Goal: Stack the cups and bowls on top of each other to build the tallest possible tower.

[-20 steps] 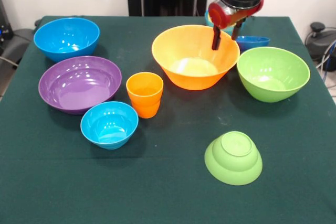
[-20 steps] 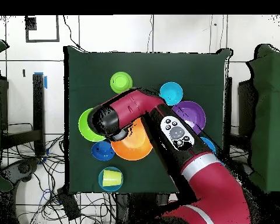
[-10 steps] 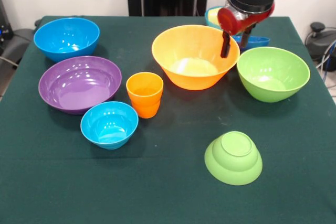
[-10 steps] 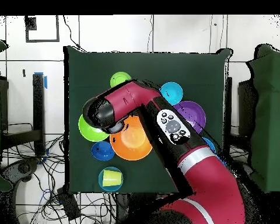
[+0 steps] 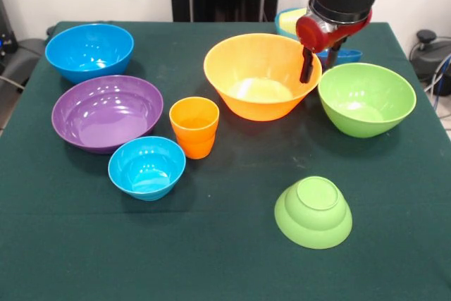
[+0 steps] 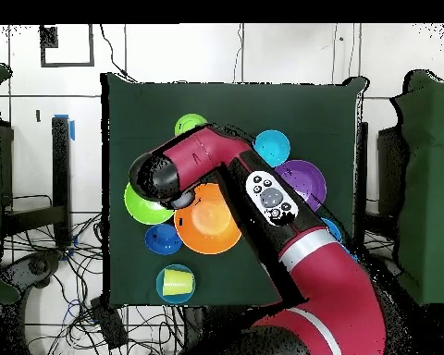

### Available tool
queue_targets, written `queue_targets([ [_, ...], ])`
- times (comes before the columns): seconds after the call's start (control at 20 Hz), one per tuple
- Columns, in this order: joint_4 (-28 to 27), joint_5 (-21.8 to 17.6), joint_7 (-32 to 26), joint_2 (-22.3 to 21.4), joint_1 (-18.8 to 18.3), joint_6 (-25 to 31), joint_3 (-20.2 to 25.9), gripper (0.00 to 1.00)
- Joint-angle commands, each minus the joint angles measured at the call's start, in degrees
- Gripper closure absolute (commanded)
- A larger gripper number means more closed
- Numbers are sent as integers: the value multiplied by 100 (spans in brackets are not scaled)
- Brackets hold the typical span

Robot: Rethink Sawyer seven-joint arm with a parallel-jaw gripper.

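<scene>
Shifted rightward, gripper (image 5: pixel 318 63) now hovers over orange bowl's (image 5: pixel 257 75) rim.

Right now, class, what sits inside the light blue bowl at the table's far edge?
A pale yellow cup lies on its side inside that light blue bowl. From the front, the gripper covers most of both.

No readable text, label, brand, number or sign shows in either view.

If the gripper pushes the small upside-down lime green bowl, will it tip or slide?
The upside-down lime green plastic bowl rests on its wide rim, so it probably will not tip. It looks glossy and light, so it would likely slide on the green tablecloth, and fingers may slip on its curved wall.
</scene>
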Motion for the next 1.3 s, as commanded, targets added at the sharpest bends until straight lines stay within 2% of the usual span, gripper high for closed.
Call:
queue_targets([
  [0.05, -599, -293, -2429, 164, -228, 545, 51, 0],
  [0.15, -730, -318, -2677, 175, -371, 626, 67, 0],
  [0.45, -1363, -369, -3283, 525, -442, 981, 59, 0],
  [0.6, -1589, -346, -3505, 530, -499, 1193, 7, 0],
  [0.95, -2690, -413, -4329, 780, -389, 1932, -62, 0],
  [1.05, -2895, -459, -4487, 845, -352, 1935, -40, 0],
  [1.3, -2999, -526, -4660, 887, -267, 1780, -58, 0],
])
